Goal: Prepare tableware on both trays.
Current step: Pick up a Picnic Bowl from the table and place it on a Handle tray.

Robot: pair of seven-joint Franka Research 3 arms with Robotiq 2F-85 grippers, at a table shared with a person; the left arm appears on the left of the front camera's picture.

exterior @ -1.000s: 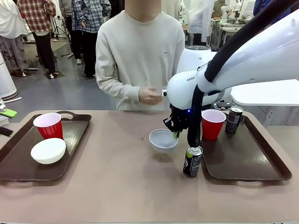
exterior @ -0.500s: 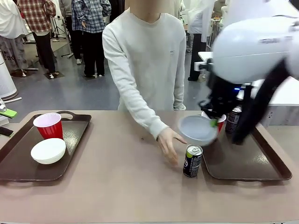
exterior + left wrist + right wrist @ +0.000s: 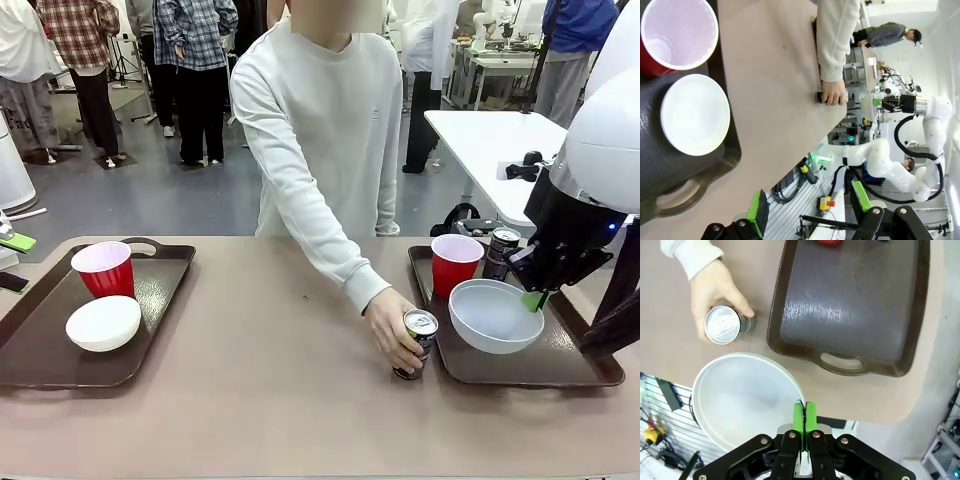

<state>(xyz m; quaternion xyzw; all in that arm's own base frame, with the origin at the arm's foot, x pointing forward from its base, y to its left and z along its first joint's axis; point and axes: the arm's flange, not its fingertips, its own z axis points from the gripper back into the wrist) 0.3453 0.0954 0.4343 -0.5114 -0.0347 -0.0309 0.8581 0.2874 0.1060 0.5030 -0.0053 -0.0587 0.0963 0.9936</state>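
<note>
Tableware on the left tray [image 3: 160, 300] looks settled: a red cup [image 3: 103, 268] at its far end and a cream-white bowl [image 3: 103, 322] just nearer, while the left gripper [image 3: 810, 207] hangs spread and empty above them. Mid-table, the person's hand [image 3: 393, 330] wraps a dark can [image 3: 417, 338] standing just left of the right tray [image 3: 580, 368]. On that tray's far end stand a second red cup [image 3: 455, 263] and another can [image 3: 500, 252]. The right gripper [image 3: 535, 296], pads pressed together on the rim of the grey-white bowl [image 3: 495, 315], holds it tilted over the tray's middle. To do this well the arm should level the bowl, lower it near of the cup, and keep clear of the person's hand before releasing
</note>
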